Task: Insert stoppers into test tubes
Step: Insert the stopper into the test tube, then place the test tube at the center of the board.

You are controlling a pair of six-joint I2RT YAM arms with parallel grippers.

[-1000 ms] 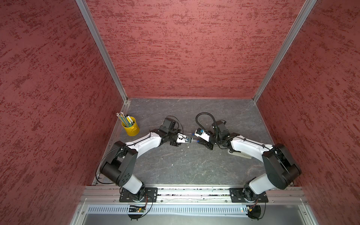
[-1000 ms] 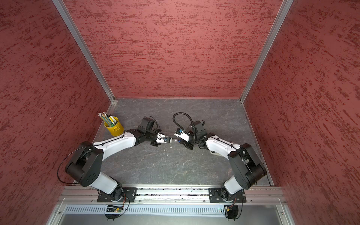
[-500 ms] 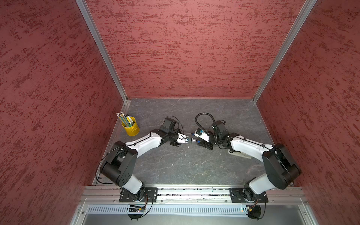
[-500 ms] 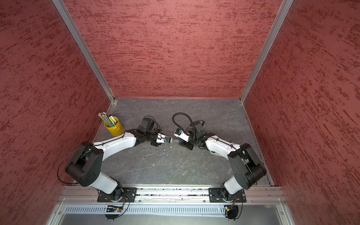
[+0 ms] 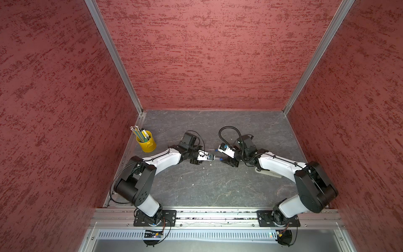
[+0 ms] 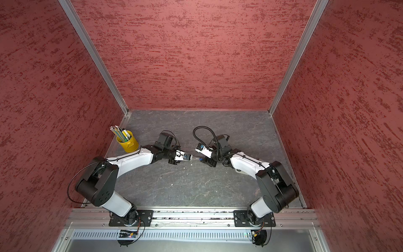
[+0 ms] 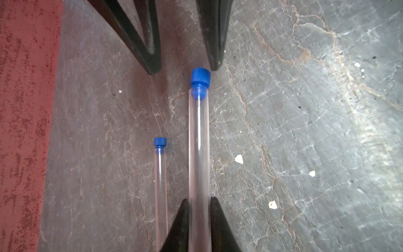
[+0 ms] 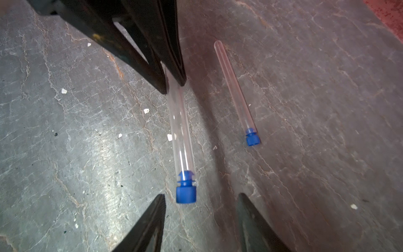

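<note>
Looking down in both top views, the left gripper (image 5: 214, 157) and right gripper (image 5: 222, 155) sit nose to nose over the table (image 5: 218, 185). A yellow cup (image 5: 146, 144) of pencils (image 5: 137, 132) stands well off by the left arm. The tubes are slivers from up here, so I'm only guessing the blue fleck between the grippers is the stopper (image 6: 199, 159).

Left wrist view is way clearer. The left gripper (image 7: 200, 203) is clamped on the held tube (image 7: 198, 141), whose long axis points straight at the right gripper (image 7: 184, 67). The stopper (image 7: 200, 76) is plugged into the tube's mouth, between the spread right fingers and just beside one fingertip (image 7: 216, 65). The second tube (image 7: 160, 185) lies on the table alongside, roughly parallel, wearing the second stopper (image 7: 160, 141).

Right wrist view: the right gripper (image 8: 201, 197) has its jaws wide apart, gripping nothing. The stopper (image 8: 186, 192) is just ahead of them, nearer one finger, so the right arm is closest. I'd say any push or retreat should follow the tube's axis.

No brand, label or writing I can read anywhere.
</note>
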